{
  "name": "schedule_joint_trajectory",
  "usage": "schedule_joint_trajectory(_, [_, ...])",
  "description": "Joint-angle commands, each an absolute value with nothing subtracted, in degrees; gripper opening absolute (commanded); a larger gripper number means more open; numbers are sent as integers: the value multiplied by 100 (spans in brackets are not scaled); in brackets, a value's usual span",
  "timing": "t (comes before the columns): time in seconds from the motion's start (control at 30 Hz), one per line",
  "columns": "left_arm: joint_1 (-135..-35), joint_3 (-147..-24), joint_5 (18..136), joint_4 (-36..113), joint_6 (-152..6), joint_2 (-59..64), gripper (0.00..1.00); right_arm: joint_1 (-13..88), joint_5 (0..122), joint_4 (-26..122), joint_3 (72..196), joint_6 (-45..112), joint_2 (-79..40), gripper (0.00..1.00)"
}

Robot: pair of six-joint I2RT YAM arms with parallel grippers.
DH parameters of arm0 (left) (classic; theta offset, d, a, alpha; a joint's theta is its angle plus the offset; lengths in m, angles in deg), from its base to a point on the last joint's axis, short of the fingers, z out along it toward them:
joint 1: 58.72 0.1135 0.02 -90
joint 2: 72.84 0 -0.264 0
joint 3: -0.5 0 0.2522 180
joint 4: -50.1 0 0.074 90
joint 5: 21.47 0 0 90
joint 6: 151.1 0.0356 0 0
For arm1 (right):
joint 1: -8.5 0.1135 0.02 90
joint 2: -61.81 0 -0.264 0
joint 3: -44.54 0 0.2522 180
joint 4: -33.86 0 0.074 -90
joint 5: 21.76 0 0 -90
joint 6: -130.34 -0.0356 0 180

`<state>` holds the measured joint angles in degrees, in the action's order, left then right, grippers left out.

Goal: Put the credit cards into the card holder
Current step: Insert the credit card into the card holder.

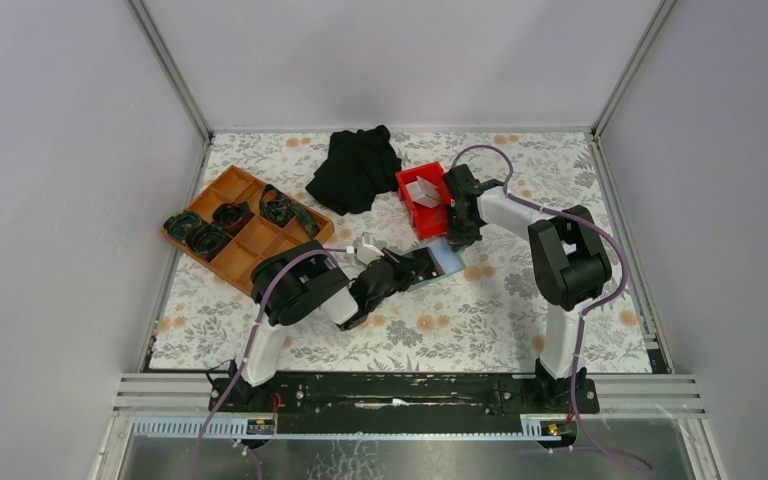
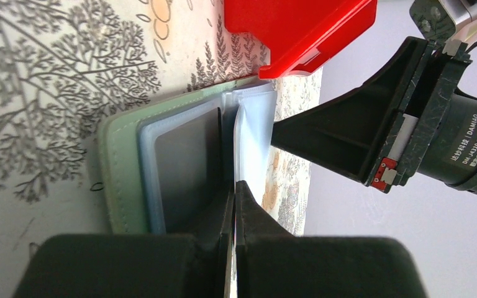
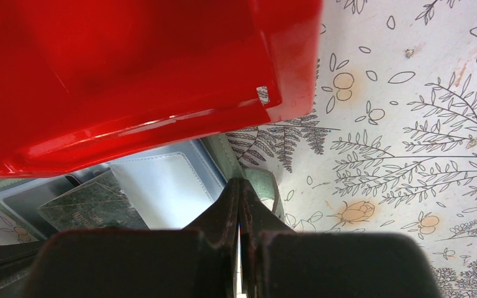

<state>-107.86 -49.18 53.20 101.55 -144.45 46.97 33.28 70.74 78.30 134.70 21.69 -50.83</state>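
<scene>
card holder open, grey-green cover, pale clear slots

Open card holder, dark card inside

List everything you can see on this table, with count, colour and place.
table: one, floral cover, under everything
tray: one, orange, far left
dark items: several, blackish green, in tray compartments
cloth: one, black, far centre
bin: one, red, right of the cloth
white cards: count unclear, in the bin
holder: one, grey-green, open, just nearer than the bin
dark card: one, in a holder sleeve
left tool: black, shut, tip at the holder
right tool: black, shut, tip at the holder's edge
</scene>
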Motion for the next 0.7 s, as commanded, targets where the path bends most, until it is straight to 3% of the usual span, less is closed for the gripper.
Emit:
schedule_joint_trajectory(0.0, [-10903, -5053, 5647, 9796, -14173, 4764, 0, 3477, 7078, 7654, 13219, 2138, -5592, 0])
schedule_joint_trajectory(0.4, [-10908, -5353, 5742, 9718, -14240, 4950, 0, 3477, 7009, 7686, 13277, 2171, -5640, 0])
schedule_joint_trajectory(0.6, [-10908, -5812, 5871, 9004, -14104, 5007, 0, 3477, 6983, 7684, 13275, 2171, -5637, 0])
schedule_joint_trajectory(0.67, [-10910, -5917, 5896, 8634, -14064, 4965, 8, 3473, 6970, 7692, 13294, 2171, -5644, 0])
